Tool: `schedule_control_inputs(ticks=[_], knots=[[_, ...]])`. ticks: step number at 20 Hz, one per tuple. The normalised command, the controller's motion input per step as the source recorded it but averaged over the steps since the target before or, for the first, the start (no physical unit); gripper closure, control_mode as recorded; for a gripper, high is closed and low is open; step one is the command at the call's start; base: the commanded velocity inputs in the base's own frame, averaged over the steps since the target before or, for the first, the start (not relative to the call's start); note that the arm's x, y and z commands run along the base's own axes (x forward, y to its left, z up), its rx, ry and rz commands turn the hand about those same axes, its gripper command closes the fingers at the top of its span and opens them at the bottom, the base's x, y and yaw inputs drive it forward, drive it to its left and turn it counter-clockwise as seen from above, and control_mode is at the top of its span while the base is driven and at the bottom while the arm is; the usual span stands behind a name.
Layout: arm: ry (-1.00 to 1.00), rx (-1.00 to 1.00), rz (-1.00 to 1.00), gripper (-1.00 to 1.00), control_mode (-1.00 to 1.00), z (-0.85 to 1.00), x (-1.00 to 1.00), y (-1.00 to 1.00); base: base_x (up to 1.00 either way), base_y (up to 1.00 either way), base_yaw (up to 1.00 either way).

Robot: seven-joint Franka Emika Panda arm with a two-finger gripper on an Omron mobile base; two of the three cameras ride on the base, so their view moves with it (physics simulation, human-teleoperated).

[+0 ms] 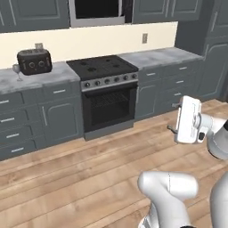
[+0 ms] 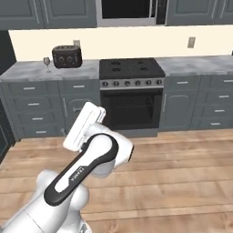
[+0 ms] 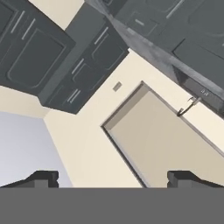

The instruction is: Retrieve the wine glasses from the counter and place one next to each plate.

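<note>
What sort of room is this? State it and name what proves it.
A home kitchen, rendered in simulation. A black stove with an oven sits between dark grey drawer cabinets under a marble counter, with a toaster and a wine glass on it, and a microwave above the stove.

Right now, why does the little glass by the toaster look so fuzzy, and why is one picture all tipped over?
Left base view: the wine glass beside the toaster is tiny, far and clear, so it blurs into the counter. Right base view: same, soft even light, no glare. Hand view: camera rolled with the open gripper.
</note>
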Motion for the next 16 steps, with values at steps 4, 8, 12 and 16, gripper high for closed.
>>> schedule_control_inputs(ticks=[4,8,12,16], knots=[[0.0,0.0,0.0,-1.0,1.0,0.0,0.0,0.0,1.0,0.44,0.07],[0.0,0.0,0.0,-1.0,1.0,0.0,0.0,0.0,1.0,0.9,0.06],[0.0,0.0,0.0,-1.0,1.0,0.0,0.0,0.0,0.9,0.94,0.11],[0.0,0.0,0.0,-1.0,1.0,0.0,0.0,0.0,0.75,0.44,0.09]])
